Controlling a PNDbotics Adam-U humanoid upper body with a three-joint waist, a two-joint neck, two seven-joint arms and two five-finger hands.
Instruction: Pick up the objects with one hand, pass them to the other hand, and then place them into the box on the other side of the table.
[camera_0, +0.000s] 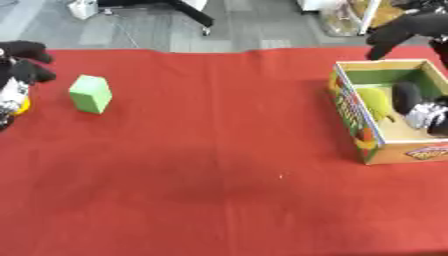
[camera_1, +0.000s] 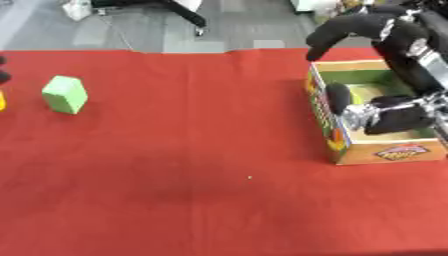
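red cloth (camera_0: 219, 200) lies nearest. right hand (camera_1: 385, 117), fingers relaxed and empty, is above the box (camera_1: 385, 152). left hand (camera_0: 17, 75) is open above something yellow. green block (camera_0: 90, 93) looks light and stiff; grasp its flat sides.

Both head views look steeply down from near the red table (camera_0: 219, 175), sharing the box (camera_1: 385, 150) and green block (camera_0: 90, 93)

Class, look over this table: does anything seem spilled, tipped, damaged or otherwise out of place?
Nothing stands out. The green block sits upright on the red cloth, and the cardboard box stands intact with the right robot hand above it.
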